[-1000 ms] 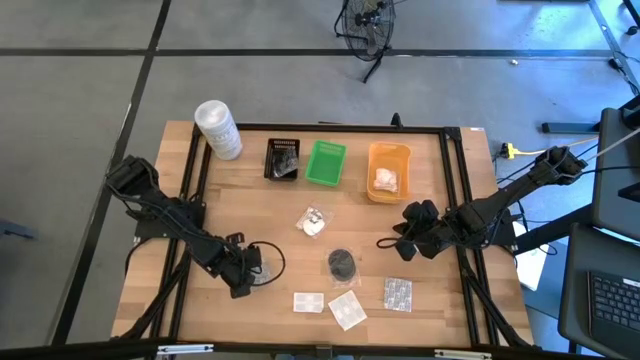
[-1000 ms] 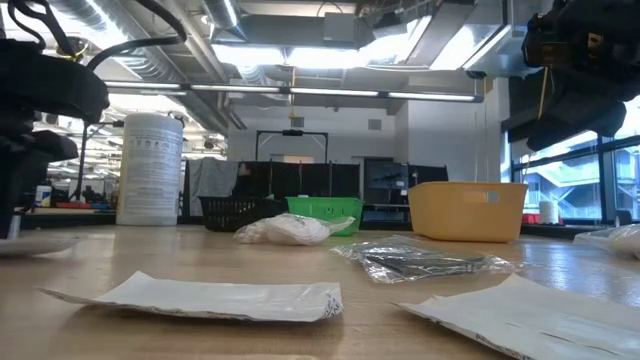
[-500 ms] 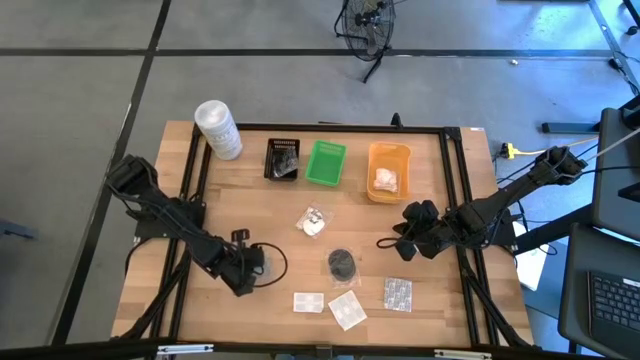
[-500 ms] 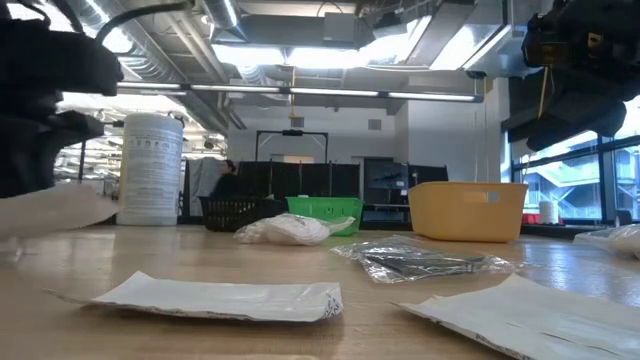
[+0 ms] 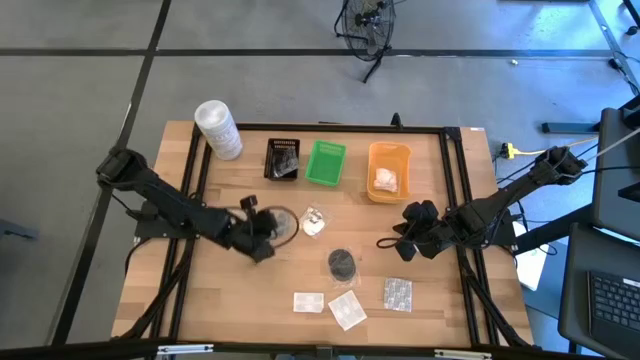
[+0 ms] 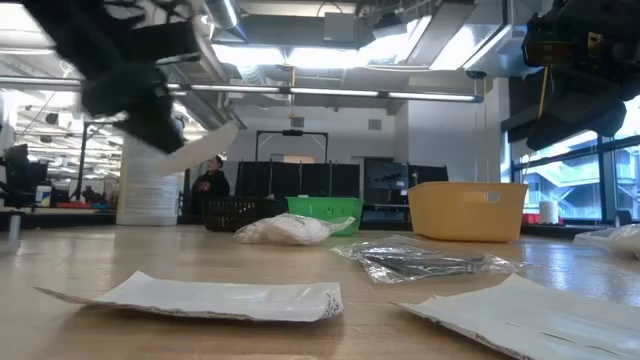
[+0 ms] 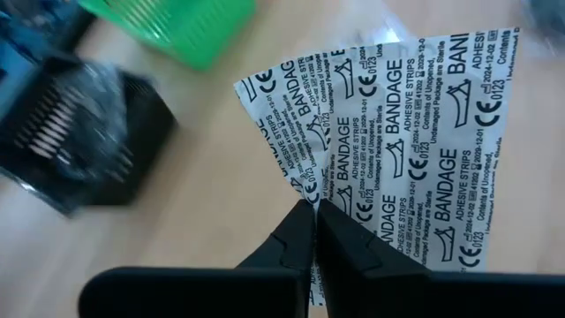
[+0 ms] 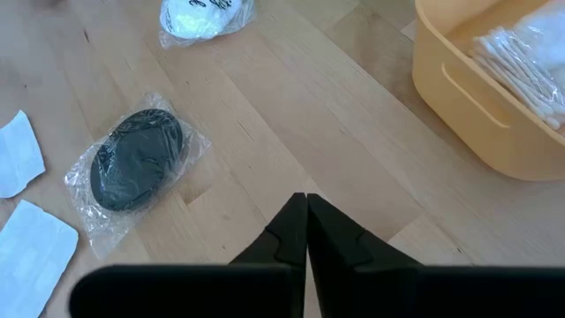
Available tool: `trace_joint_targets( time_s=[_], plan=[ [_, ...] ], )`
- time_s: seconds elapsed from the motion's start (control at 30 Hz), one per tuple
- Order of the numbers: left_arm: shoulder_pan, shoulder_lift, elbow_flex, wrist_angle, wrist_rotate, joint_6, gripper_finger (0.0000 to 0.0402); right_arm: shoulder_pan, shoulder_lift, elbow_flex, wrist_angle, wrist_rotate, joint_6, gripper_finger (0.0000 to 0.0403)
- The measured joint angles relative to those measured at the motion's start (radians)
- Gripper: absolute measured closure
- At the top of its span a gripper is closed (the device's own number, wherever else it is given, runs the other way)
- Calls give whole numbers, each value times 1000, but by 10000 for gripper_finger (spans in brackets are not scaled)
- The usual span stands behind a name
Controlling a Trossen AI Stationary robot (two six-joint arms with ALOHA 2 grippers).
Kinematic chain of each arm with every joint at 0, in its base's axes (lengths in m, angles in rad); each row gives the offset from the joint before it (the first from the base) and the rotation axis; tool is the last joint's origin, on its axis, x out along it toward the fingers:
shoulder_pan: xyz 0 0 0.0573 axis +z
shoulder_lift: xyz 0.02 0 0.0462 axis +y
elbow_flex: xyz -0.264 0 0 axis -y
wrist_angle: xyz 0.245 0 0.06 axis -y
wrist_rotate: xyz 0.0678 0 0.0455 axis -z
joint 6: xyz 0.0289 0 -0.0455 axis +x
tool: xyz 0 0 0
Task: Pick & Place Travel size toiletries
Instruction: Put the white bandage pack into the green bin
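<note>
The wooden table [image 5: 250, 290] fills the middle of the high view. Along its upper edge stand a white tub [image 5: 217, 128], a black tray [image 5: 283, 159], a green tray [image 5: 325, 163] and an orange tray [image 5: 388, 170] (a white bundle lies in the orange one). The left gripper [image 5: 268, 228], left of centre, pinches a bandage sachet [image 7: 406, 132] by its corner, fingers pressed together on it, lifted off the table. The right gripper [image 5: 397, 243], at centre right, hangs with fingers pressed together, holding nothing. A black pad [image 5: 341, 263] lies below centre, a wrapped bundle [image 5: 314, 221] above it, and three flat sachets [image 5: 309, 301] [image 5: 347, 309] lie along the lower edge.
</note>
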Motion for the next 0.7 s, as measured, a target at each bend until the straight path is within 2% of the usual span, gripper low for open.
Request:
trace_joint_targets(
  time_s=[0.2, 0.33, 0.53, 0.7],
  plan=[
    [172, -59, 1, 187, 2, 253, 394, 0, 0, 0, 0, 0, 0, 377],
    [285, -70, 1, 341, 61, 398, 395, 0, 0, 0, 0, 0, 0, 386],
    [442, -70, 2, 484, 156, 495, 394, 0, 0, 0, 0, 0, 0, 399],
    [564, -70, 2, 593, 234, 542, 395, 0, 0, 0, 0, 19, -14, 383]
  ],
)
